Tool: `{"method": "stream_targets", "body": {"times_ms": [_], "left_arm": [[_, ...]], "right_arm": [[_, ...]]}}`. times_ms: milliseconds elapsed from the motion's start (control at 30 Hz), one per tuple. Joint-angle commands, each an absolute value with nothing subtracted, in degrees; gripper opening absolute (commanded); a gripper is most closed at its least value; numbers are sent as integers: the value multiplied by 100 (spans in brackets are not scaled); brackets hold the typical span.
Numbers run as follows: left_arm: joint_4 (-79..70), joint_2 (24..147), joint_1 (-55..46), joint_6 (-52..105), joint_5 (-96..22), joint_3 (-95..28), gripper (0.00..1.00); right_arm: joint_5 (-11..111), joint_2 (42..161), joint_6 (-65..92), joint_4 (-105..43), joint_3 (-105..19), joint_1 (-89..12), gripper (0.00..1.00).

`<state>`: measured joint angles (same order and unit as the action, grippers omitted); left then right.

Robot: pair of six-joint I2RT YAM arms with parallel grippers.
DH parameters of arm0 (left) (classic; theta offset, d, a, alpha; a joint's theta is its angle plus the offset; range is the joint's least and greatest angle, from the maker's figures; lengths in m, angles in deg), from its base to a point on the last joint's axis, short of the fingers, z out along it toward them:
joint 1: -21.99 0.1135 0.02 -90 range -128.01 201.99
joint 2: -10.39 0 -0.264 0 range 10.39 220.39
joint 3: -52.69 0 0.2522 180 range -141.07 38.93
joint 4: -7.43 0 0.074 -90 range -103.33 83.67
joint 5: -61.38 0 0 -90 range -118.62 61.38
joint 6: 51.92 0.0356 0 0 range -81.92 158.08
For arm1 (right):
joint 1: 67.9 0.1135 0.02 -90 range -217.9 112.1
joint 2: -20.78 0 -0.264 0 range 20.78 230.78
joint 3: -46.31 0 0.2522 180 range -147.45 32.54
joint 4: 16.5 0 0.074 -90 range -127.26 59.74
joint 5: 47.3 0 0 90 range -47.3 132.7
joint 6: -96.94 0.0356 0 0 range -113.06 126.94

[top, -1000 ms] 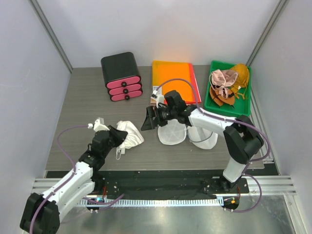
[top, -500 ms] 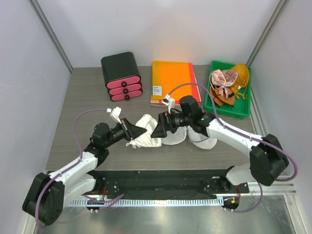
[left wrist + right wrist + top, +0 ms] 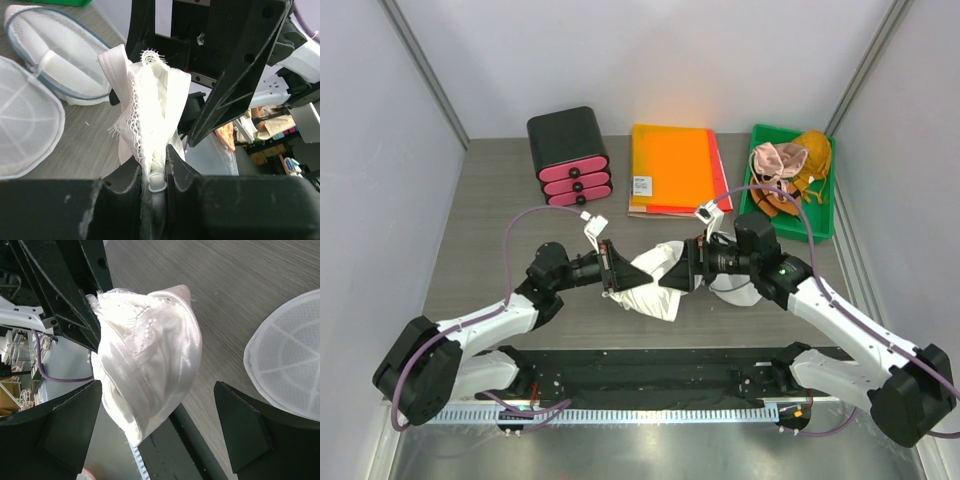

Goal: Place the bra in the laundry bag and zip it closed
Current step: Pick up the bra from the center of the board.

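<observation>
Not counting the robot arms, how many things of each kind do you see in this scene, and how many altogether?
black drawer unit with pink drawers: 1
orange folder: 1
green bin of garments: 1
white mesh laundry bag, open: 1
white bra: 1
Total: 5

Grey wood-grain table (image 3: 490, 220). Black drawer box (image 3: 569, 156) back left, three pink drawers facing front. Orange folder (image 3: 673, 167) flat at back centre, just right of the box, white label (image 3: 642, 183) near its left front corner, red edge along its right side. Green bin (image 3: 748, 214) back right holding pink cloth (image 3: 777, 160) and mustard cloth (image 3: 812, 152)
</observation>
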<state>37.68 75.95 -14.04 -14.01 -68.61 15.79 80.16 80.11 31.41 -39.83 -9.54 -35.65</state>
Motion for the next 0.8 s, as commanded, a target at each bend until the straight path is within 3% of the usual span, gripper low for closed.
{"method": "stream_targets", "body": {"times_ms": [0, 333, 467, 533, 600, 633, 667, 733, 767], "left_arm": [[4297, 7841, -1615, -1333, -7248, 1204, 6], [4755, 8123, -1729, -1623, -7230, 887, 6], [4947, 8377, -1843, -1729, -7423, 755, 6], [5000, 8422, -1870, -1764, -7423, 755, 6], [5053, 8448, -1870, -1807, -7371, 781, 9], [5062, 8440, -1861, -1825, -7292, 790, 13], [5019, 8405, -1861, -1825, -7205, 808, 27], [4817, 8238, -1870, -1695, -6880, 817, 46], [4251, 8151, -1861, -1563, -6722, 782, 66]], "right_arm": [[8347, 7571, 3488, -3478, -701, -3556, 100], [8946, 7158, 4974, -1348, 476, -3556, 74], [8902, 7167, 5089, -1145, 539, -3556, 46], [8920, 7184, 5202, -1049, 565, -3556, 37], [8902, 7141, 5255, -996, 591, -3556, 17], [8772, 7097, 5229, -1057, 583, -3556, 10], [8666, 7070, 5168, -1379, 574, -3565, 7], [8368, 6974, 5036, -1768, 512, -3565, 3], [8279, 6947, 4923, -2083, 512, -3565, 1]]}}
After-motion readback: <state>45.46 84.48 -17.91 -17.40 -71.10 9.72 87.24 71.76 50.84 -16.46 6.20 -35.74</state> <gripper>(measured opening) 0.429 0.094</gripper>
